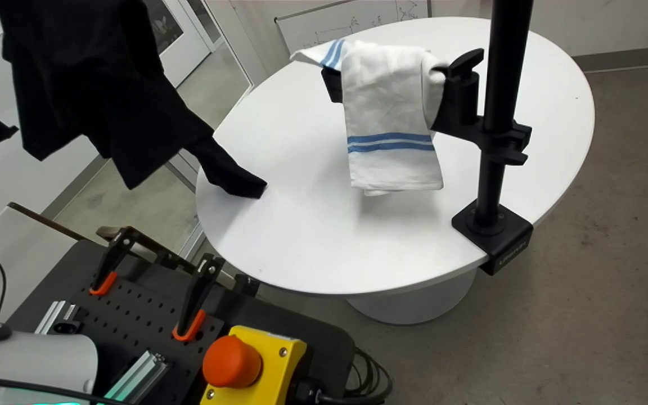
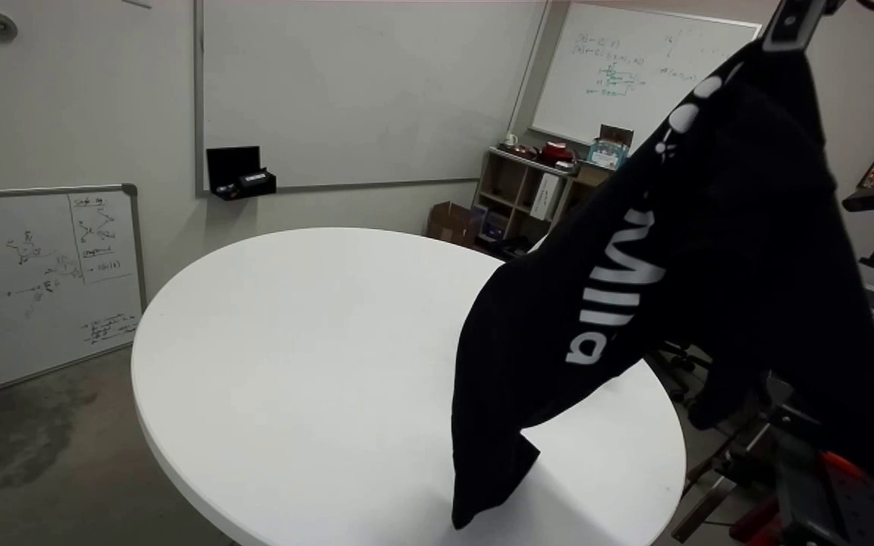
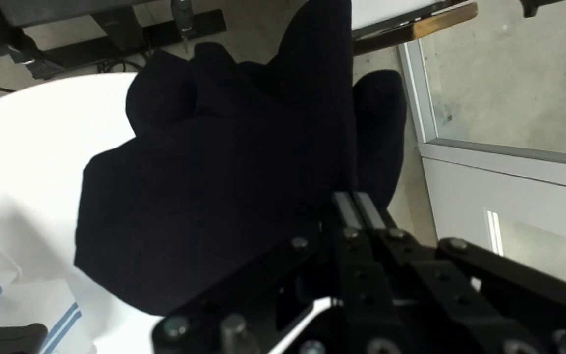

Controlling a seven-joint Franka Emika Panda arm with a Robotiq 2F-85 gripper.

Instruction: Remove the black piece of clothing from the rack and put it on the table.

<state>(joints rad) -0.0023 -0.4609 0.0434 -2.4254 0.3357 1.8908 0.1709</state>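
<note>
Wrist view: I find my claw (image 3: pixel 353 195) narrow, its two slim grey metal fingertips (image 3: pixel 347 211) set close together with a limp black fabric garment (image 3: pixel 204 196) pinched between them. The garment spans the edge of a round, smooth white table (image 3: pixel 42 123), part over the top and part beyond it.

In an exterior view: the garment hangs from my fingertips in a long, folded fall, white printed lettering (image 2: pixel 611 299) along one side. Its lowest tip reaches over the white top towards the near edge; whether it touches, I cannot tell. A large framed whiteboard (image 2: pixel 376 91) is beyond the far edge.

In an exterior view: the garment hangs across the left-hand edge, one narrow end reaching in over the top; contact again cannot be determined. A black metal rack (image 1: pixel 504 84) with a tall round post, short side arm and blocky base stands upright at the near right-hand edge, well apart from the garment. A white cloth towel with blue stripes (image 1: pixel 391 112) is draped on the side arm, over the top. Off the near left-hand edge, a dark grey cart (image 1: pixel 327 346) carries a yellow box (image 1: pixel 272 360) with a round orange button (image 1: pixel 231 361) and two black, orange-tipped clamps (image 1: pixel 196 292).
</note>
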